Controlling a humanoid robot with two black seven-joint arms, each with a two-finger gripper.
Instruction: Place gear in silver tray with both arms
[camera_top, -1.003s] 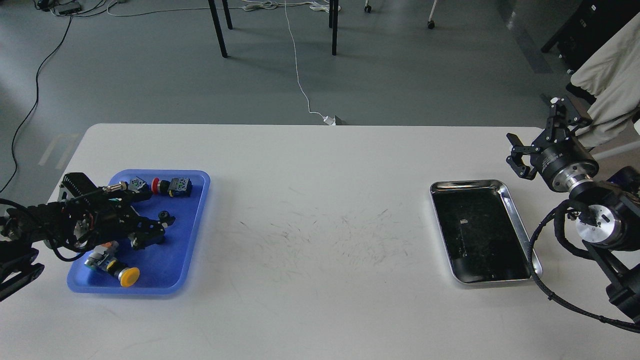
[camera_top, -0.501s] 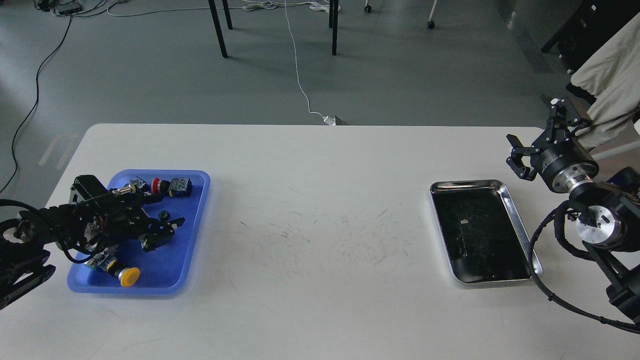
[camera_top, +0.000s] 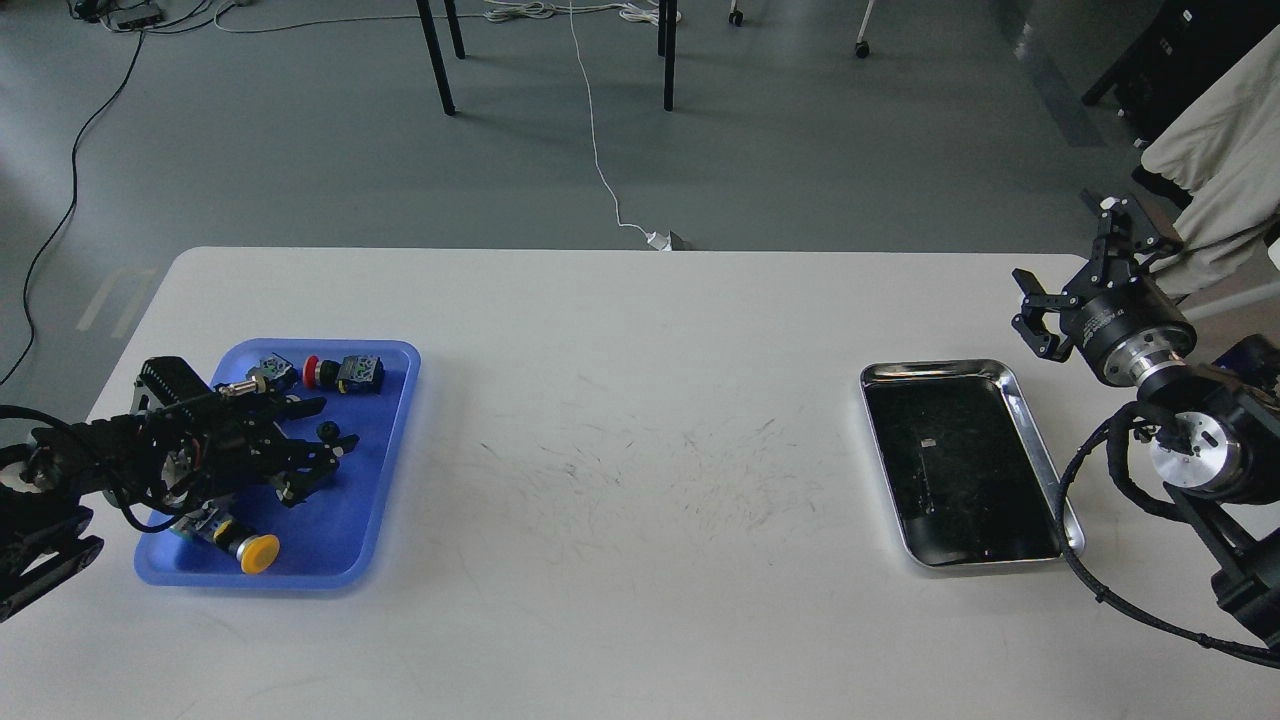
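Note:
The gear (camera_top: 328, 431) is small and black and lies in the blue tray (camera_top: 335, 520) at the left of the table. My left gripper (camera_top: 324, 431) is low over that tray and open, with one finger on each side of the gear. The silver tray (camera_top: 935, 370) sits at the right with nothing on its dark bottom. My right gripper (camera_top: 1085, 268) is open and empty, raised beyond the silver tray's far right corner.
The blue tray also holds a red-capped switch (camera_top: 312, 372), a black and green part (camera_top: 359, 372) and a yellow-capped button (camera_top: 256, 551). Beige cloth (camera_top: 1215, 150) hangs at the right edge. Table legs and cables stand on the floor beyond.
My left gripper moved right over the blue tray to the gear, then lowered and partly closed. The gear stayed in place. The right arm has not moved.

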